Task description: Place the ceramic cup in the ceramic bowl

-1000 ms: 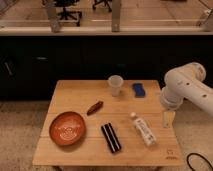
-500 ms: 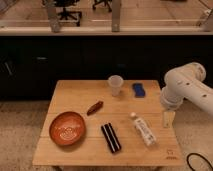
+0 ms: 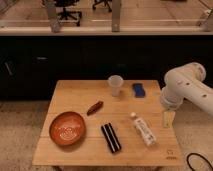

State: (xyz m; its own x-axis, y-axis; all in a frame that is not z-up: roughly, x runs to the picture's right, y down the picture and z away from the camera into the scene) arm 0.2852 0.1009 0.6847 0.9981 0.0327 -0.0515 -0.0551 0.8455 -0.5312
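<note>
Wooden bench (image 3: 75, 95): ceramic cup (image 3: 115, 84) near the back edge, ceramic bowl (image 3: 67, 128) by the front-left corner. Your gripper (image 3: 169, 118) hangs at the right edge, opening unreadable; a low sweep could topple the cup.

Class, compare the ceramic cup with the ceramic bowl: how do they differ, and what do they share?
Colour: the ceramic cup is pale white-grey; the ceramic bowl is orange-brown with pale rings inside. Size: the cup is small and tapered; the bowl is wide, shallow, far larger. Place: the cup stands near the far edge of the table; the bowl near its front. Shared: both upright, apart from the gripper, which hangs by the table's right edge.
</note>
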